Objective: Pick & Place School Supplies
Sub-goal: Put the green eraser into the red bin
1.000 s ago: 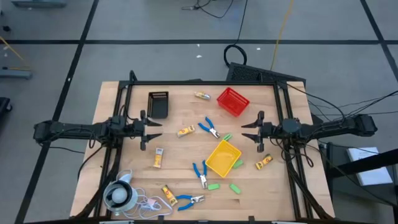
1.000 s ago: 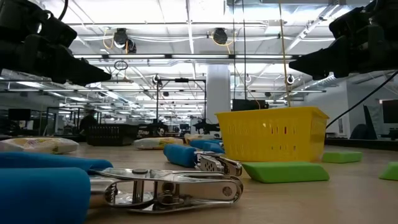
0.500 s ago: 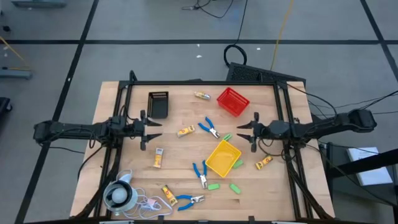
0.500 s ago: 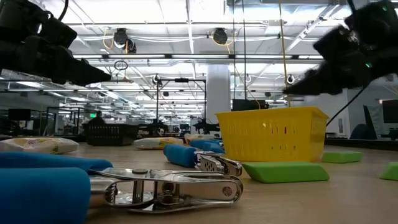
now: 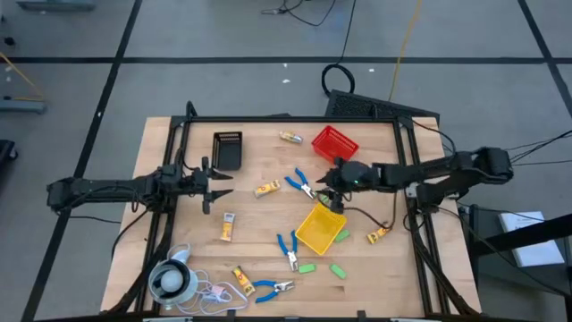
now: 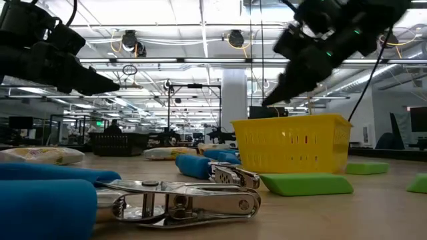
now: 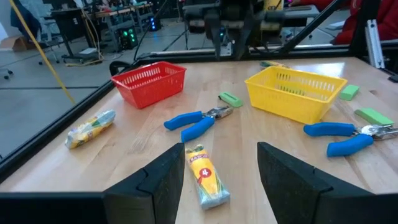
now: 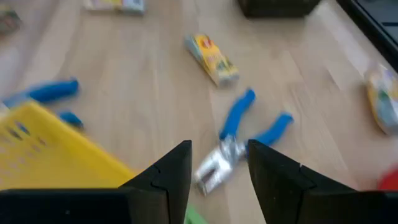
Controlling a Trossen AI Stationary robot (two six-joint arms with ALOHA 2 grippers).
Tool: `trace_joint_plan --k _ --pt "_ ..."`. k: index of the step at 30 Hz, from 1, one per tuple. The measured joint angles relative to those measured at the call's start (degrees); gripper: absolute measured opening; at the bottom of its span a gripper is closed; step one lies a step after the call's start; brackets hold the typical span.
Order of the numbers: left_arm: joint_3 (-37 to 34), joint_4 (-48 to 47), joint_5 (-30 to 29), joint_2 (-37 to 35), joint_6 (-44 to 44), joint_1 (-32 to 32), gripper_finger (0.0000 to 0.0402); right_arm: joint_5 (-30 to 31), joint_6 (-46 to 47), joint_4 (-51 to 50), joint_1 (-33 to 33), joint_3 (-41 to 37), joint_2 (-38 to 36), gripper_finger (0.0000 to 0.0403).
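The school supplies lie scattered flat on the table. There are blue-handled pliers (image 5: 301,185), two more pairs (image 5: 288,250) (image 5: 273,288), green blocks (image 5: 307,267) (image 5: 338,270) and yellow packets (image 5: 266,189) (image 5: 228,225). My right gripper (image 5: 329,185) is open. It hovers above the table's middle, tipped downward, just right of the upper pliers (image 8: 242,140), which show between its fingers (image 8: 168,177) without touching. My left gripper (image 5: 214,186) is open at the table's left, facing a packet (image 7: 205,177).
The yellow bin (image 5: 320,226) sits just nearer than my right gripper. The red bin (image 5: 335,146) and the black bin (image 5: 227,150) stand toward the far edge. A white round object with a cord (image 5: 172,280) occupies the near left corner. Another packet (image 5: 379,234) lies at the right.
My right gripper has swung from the table's right side toward the middle, reaching over the upper blue pliers beside the yellow bin, and it has tipped its fingers downward. No object has moved.
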Motion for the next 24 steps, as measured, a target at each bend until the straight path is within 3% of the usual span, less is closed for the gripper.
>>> trace_joint_plan --k 11,24 --pt "0.0 -1.7 0.0 0.0 0.1 0.8 0.0204 -8.0 -5.6 -30.3 -6.5 16.3 8.6 0.0169" --pt "0.0 -2.5 0.0 0.0 0.3 0.7 0.0204 -9.8 -8.8 -43.2 -5.8 18.3 10.6 0.0173"
